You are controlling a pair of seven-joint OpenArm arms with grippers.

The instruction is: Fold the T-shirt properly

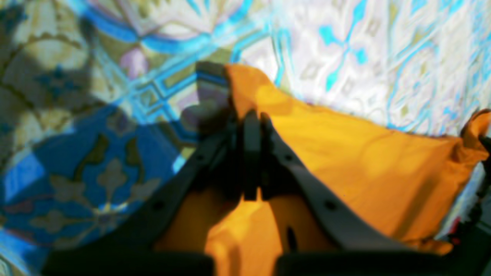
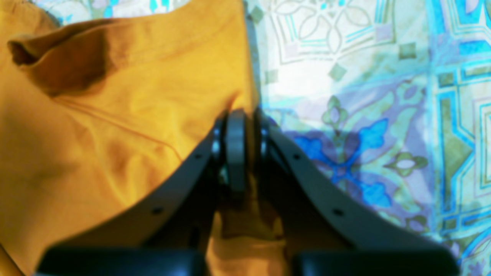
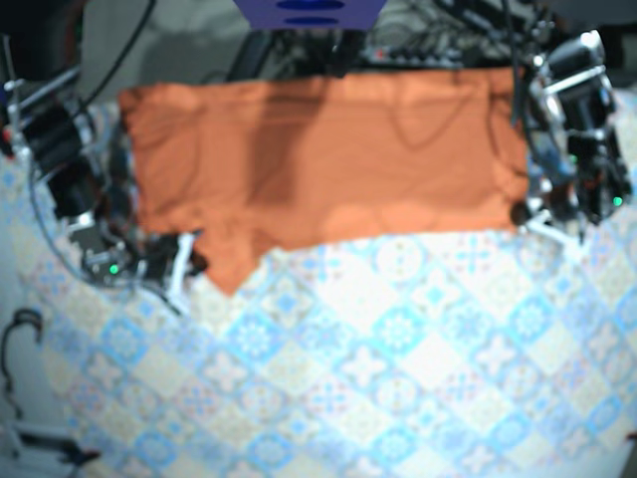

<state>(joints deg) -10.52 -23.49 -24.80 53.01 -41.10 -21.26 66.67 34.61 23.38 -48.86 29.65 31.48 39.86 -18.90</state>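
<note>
The orange T-shirt point(image 3: 328, 159) is stretched wide across the back of the table, with a sleeve hanging down at its lower left. In the left wrist view my left gripper point(image 1: 253, 117) is shut on a corner of the T-shirt point(image 1: 364, 153); in the base view the left gripper point(image 3: 523, 211) sits at the cloth's right edge. My right gripper point(image 2: 238, 115) is shut on the edge of the T-shirt point(image 2: 115, 115), whose folded cloth bunches to the left. Seen from above, the right gripper point(image 3: 169, 257) is at the shirt's lower left corner.
A blue and cream patterned tablecloth point(image 3: 378, 368) covers the table in front of the shirt. Cables and equipment point(image 3: 438, 30) crowd the back edge. A dark cable loop point(image 3: 20, 329) lies off the left side.
</note>
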